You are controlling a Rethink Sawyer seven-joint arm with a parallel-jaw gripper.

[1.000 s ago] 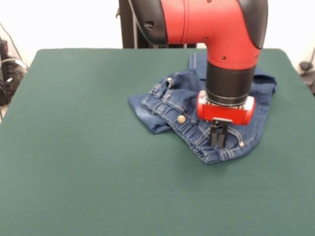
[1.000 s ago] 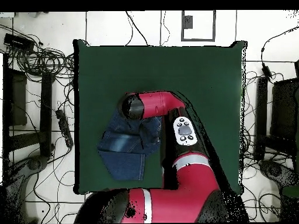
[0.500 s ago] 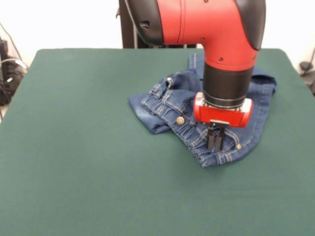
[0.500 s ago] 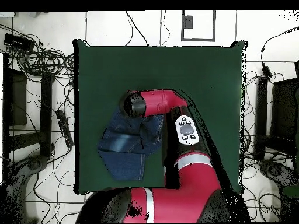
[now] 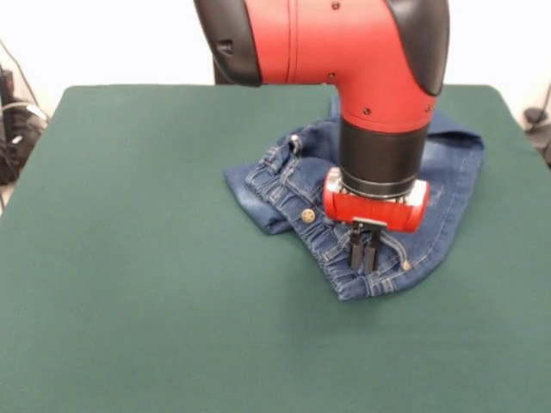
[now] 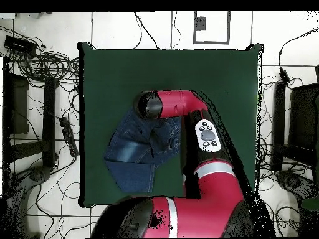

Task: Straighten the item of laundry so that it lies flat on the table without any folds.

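Jeans [image 5: 284,185] are seen bunched and folded right of centre in the front view, on the green tabletop [image 5: 129,284]; waistband area is crumpled toward the lower edge of the pile, a brass button [image 5: 307,216] showing. Gripper [image 5: 364,251] is pointed straight down, fingers drawn close together and pinched on the denim near the waistband. In the overhead view the jeans [image 6: 134,159] are placed left of centre, partly covered by the red arm [image 6: 187,106].

Denim jeans [image 5: 430,185]; matt felt table [image 5: 146,284].
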